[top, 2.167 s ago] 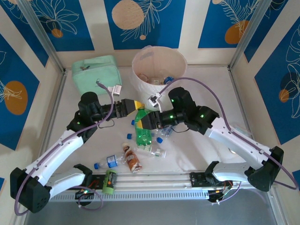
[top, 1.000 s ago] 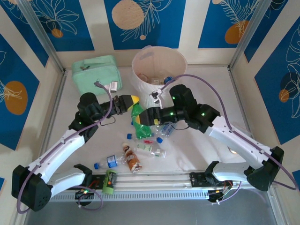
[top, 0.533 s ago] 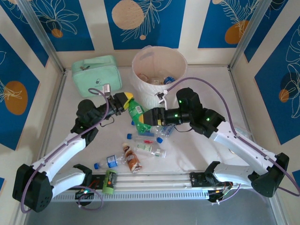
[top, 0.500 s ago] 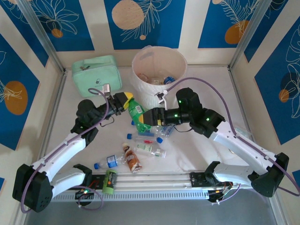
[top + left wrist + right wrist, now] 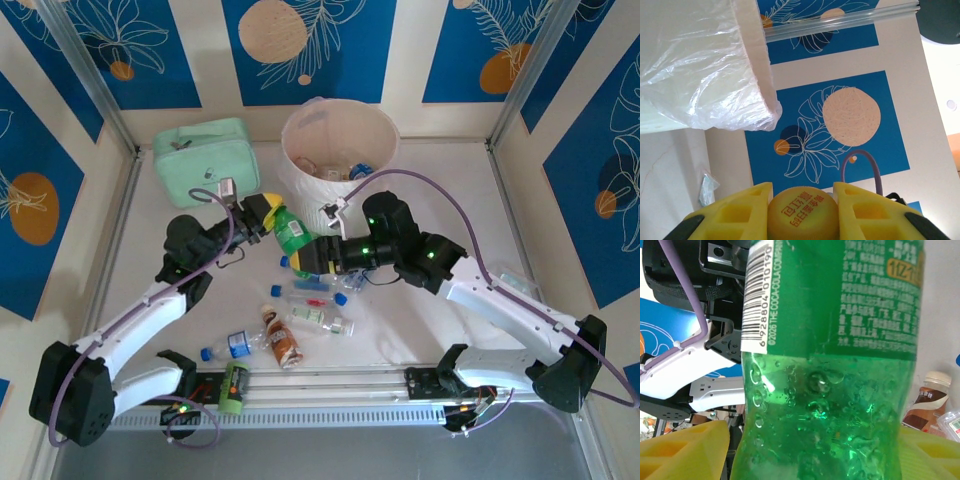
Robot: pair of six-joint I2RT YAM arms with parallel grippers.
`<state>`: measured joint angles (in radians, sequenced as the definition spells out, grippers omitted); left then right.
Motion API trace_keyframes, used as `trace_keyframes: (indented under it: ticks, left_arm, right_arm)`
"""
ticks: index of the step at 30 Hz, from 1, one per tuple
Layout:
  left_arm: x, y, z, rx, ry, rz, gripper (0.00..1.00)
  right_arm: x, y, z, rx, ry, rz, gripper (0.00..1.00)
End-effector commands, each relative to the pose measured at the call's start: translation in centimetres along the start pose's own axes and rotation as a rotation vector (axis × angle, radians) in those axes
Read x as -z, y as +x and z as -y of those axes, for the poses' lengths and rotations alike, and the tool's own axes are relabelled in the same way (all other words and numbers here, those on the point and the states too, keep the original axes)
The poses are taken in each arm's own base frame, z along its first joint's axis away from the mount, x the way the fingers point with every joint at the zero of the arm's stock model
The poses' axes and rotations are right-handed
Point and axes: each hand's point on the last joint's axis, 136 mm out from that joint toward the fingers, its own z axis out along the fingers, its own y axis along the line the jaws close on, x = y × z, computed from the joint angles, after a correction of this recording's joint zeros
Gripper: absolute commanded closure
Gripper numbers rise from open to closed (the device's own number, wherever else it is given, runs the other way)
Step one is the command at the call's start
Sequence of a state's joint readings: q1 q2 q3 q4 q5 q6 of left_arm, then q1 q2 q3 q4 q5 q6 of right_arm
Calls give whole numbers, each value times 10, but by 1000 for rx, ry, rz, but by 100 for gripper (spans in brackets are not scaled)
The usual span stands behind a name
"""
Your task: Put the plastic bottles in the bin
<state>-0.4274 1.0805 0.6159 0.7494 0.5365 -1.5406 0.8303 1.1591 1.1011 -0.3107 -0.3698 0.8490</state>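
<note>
A green bottle (image 5: 291, 233) with a yellow cap hangs tilted in the air just in front of the bin (image 5: 338, 150), held by its cap. My left gripper (image 5: 262, 209) is shut on its cap (image 5: 800, 214), yellow fingers (image 5: 735, 214) on either side. My right gripper (image 5: 311, 257) is closing on the bottle's lower body (image 5: 830, 370), whose label and barcode face the camera. The white ribbed bin with its bag liner (image 5: 700, 65) has a few bottles (image 5: 345, 173) inside. Several more bottles lie on the table: clear ones (image 5: 318, 318), a brown one (image 5: 284, 340) and a blue-capped one (image 5: 230, 346).
The mint-green zip pouch (image 5: 205, 158) lies left of the bin at the back. A green-labelled bottle (image 5: 234, 386) rests by the front rail. Blue caps (image 5: 276, 291) are on some of the bottles. Patterned walls enclose the table on three sides.
The green bottle stayed in the air in front of the bin. The left gripper moved sideways with the cap; the right arm hardly moved.
</note>
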Motion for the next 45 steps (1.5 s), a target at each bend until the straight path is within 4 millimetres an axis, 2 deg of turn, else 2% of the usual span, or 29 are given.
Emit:
trace_keyframes:
  ticks: [1, 8, 9, 10, 12, 15, 19, 21, 24, 27, 32, 40, 42, 45]
  left_arm:
    - [2, -4, 13, -32, 56, 21, 89]
    - [3, -5, 10, -36, 49, 27, 85]
    - [3, -5, 10, -39, 50, 29, 78]
    - [3, -6, 9, -43, 50, 32, 65]
    - [5, -6, 6, -47, 41, 39, 27]
    - [7, -4, 6, -70, 17, 36, 1]
    - [15, -4, 11, -152, -60, 36, 0]
    - [25, -7, 9, -199, -142, 58, 0]
    - [40, -11, -5, -225, -294, 93, 0]
    - [52, -9, -25, -218, -412, 92, 0]
    - [68, -1, -52, -192, -514, 76, 3]
    - [84, 6, -64, -226, -611, 51, 7]
    - [86, 6, -67, -230, -628, 46, 7]
    - [88, 6, -70, -235, -645, 46, 8]
  right_arm:
    - [-1, 1, -6, 11, -25, -7, 32]
    - [1, -1, -9, 18, -23, 2, 47]
    - [1, -1, -9, 17, -20, 3, 48]
    - [2, -1, -9, 20, -18, 6, 49]
    - [5, -3, -10, 27, -5, 15, 49]
    - [11, -9, -9, 35, 38, 38, 49]
    - [27, -31, 4, 31, 182, 92, 52]
    - [36, -44, 4, 39, 229, 113, 54]
    - [47, -64, -5, 64, 226, 151, 53]
    - [60, -92, -2, 51, 246, 204, 53]
    - [81, -141, 23, -10, 345, 284, 53]
    - [100, -197, 57, -73, 410, 343, 53]
    - [100, -205, 65, -87, 425, 339, 49]
    - [100, -214, 76, -103, 453, 337, 32]
